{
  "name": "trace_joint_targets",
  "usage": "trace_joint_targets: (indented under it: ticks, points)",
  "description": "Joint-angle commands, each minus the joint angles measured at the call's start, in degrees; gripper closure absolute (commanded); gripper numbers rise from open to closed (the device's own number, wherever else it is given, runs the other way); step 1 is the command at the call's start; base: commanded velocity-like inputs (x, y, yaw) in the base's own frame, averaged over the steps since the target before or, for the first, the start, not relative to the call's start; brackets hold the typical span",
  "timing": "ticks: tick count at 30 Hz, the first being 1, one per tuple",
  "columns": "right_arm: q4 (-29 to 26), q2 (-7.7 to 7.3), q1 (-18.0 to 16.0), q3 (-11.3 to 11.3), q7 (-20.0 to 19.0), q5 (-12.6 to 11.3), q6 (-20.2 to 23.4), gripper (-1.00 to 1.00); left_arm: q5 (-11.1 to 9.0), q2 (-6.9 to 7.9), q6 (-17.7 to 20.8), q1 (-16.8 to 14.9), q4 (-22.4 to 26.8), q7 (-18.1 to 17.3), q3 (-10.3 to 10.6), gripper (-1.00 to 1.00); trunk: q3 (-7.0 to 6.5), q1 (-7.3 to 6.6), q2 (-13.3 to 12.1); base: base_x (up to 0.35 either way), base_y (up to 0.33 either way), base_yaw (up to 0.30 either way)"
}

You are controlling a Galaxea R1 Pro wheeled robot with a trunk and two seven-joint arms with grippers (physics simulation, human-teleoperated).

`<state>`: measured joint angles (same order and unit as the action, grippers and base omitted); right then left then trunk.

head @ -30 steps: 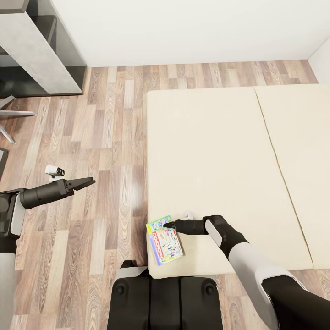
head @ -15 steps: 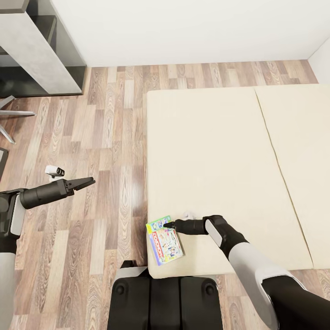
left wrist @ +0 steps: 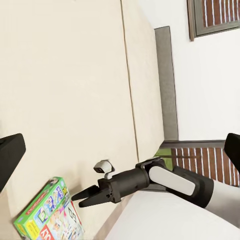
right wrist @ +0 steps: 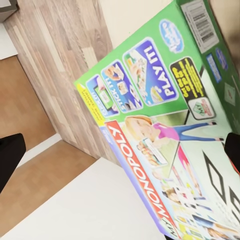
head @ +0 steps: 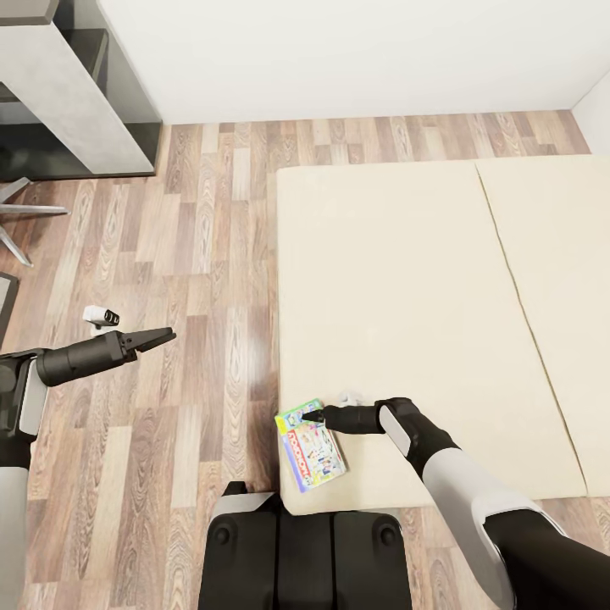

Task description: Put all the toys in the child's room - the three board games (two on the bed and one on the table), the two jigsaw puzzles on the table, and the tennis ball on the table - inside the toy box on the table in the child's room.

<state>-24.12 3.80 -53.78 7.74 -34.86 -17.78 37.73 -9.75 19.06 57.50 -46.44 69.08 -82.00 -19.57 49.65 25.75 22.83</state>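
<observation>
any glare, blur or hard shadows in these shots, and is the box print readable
Head view: even, flat light, no glare, only a soft sheen on the floor; the board game is sharp but its print is too small to read. Right wrist view: close enough that "MONOPOLY" and "PLAY IT!" read clearly on the tilted box. Left wrist view: crisp, faint shading under the right claw, dark blurred finger edges at the frame sides.

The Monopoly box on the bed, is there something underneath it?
No. The green part is the Monopoly box's own printed end. The box rests on the cream bed near its corner.
</observation>
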Motion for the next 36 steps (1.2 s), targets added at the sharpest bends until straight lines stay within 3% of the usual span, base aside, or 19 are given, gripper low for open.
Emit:
trace_joint_targets:
  ticks: [1,36]
  points:
    - [0.0,-0.02,0.0,0.2,0.1,-0.2,0.2,-1.00,0.0,0.01,0.6,0.0,0.0,-0.2,0.0,-1.00,0.06,0.04,0.1,0.000,0.009,0.000]
    - [-0.5,-0.18,0.0,0.2,0.8,0.1,0.1,-1.00,-0.1,-0.05,0.6,0.0,0.0,-0.2,0.1,-1.00,0.06,0.04,0.1,0.000,0.001,0.000]
